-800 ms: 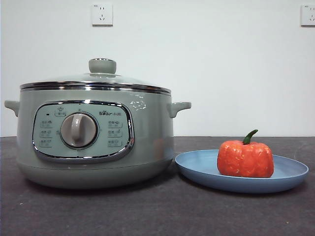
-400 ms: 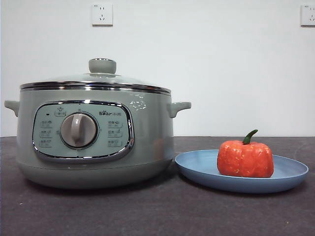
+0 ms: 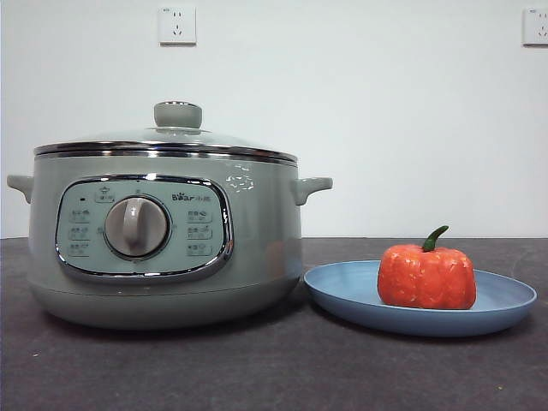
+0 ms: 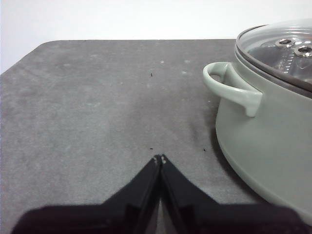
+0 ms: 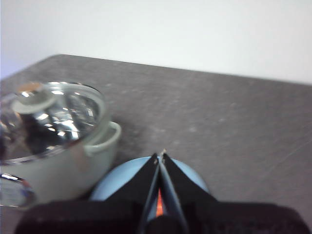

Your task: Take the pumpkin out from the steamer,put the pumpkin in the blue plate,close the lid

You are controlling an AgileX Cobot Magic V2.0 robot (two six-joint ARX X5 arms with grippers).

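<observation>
From left to right you see the steamer (image 3: 163, 235) with the lid (image 3: 167, 141) seated, then the pumpkin (image 3: 426, 276) resting in the blue plate (image 3: 342, 291). Your left tool (image 4: 159, 160) hangs pinched closed and empty over bare tabletop (image 4: 97, 122); your right tool (image 5: 160, 157), likewise closed, hovers above the plate. Risk: lowering the right arm could knock the pumpkin off.

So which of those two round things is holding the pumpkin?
The blue plate, shallow and open, holds the pumpkin. The steamer beside it sits closed under its lid.
</observation>
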